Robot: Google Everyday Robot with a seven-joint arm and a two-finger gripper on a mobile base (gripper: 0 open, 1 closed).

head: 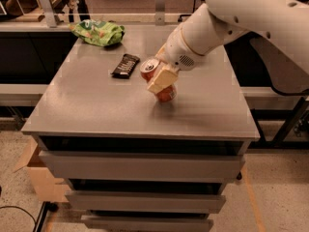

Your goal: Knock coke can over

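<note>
Coke can (166, 94) tilted inside gripper (161, 80), mid-bench (96, 105).
Jaws clamp the can; its long axis leans toward 11 o'clock, base at 5, so you tip it onward toward 11.

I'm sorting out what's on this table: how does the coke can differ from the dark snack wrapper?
The coke can is orange-red and round, while the snack wrapper is dark and flat. The coke can is tilted, with the gripper against it, while the snack wrapper lies flat with nothing touching it. The wrapper sits on the grey table.
</note>
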